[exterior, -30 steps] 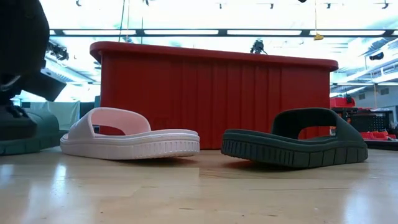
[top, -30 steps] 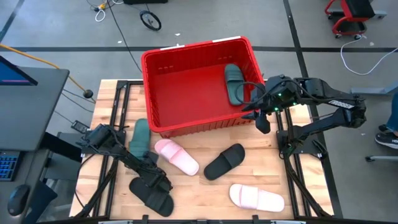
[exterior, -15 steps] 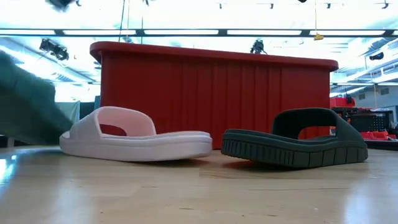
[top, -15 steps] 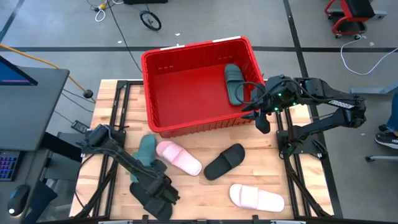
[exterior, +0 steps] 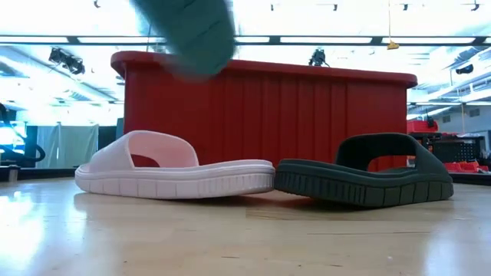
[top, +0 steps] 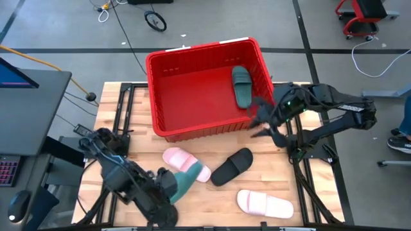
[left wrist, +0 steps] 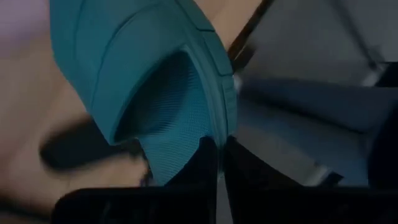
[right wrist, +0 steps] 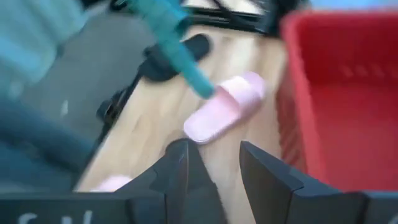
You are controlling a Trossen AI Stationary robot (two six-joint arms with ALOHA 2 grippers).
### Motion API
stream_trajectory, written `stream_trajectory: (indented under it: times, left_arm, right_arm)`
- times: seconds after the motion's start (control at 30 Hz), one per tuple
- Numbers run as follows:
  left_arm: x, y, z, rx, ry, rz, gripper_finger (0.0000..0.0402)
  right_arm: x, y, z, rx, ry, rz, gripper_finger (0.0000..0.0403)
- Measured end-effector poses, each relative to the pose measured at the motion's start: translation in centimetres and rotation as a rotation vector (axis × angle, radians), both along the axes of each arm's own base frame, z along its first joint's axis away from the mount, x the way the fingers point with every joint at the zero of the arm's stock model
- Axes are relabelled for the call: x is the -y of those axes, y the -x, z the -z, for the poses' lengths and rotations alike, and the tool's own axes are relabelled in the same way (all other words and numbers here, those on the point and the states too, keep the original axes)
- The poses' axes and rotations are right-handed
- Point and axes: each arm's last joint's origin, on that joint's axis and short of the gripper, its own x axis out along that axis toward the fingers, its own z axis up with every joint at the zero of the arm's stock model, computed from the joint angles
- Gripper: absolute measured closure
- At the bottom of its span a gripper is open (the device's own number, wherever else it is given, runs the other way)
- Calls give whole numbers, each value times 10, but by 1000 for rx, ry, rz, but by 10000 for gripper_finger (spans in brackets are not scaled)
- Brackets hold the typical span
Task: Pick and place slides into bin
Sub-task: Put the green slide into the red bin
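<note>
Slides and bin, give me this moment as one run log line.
left gripper: holding green slide lifted | right gripper: open, beside bin | in bin: one green slide

left claw (top: 172,186) clamped high; right claw (right wrist: 211,163) parted.

Left pincer (left wrist: 217,163) clamped on green slide's (left wrist: 155,81) edge; slide tilted, blurred.

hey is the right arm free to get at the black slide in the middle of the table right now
Probably yes. The right gripper is open and empty, just beside the bin, and the black slide lies uncovered on the table with nothing between them.
</note>
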Motion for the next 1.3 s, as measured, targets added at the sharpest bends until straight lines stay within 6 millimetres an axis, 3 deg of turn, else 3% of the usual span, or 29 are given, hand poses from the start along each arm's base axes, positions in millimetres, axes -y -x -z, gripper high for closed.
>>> stream_trajectory:
  times: [0.17,0.4,0.73,1.03,1.3]
  left_arm:
    - [-17,-12,-3,195,-304,194,389]
    - [-50,-45,-7,300,-498,347,389]
    - [-82,-61,-5,269,-530,432,389]
    - [-95,-64,-4,240,-561,447,390]
    - [-97,-62,-3,207,-571,459,390]
  right_arm:
    - [-28,-17,7,74,161,-247,253]
    - [-48,-45,22,61,308,-185,250]
    - [-47,-51,26,42,411,-88,209]
    - [-46,-50,49,-187,470,-105,160]
    - [-44,-47,54,-257,519,-100,162]
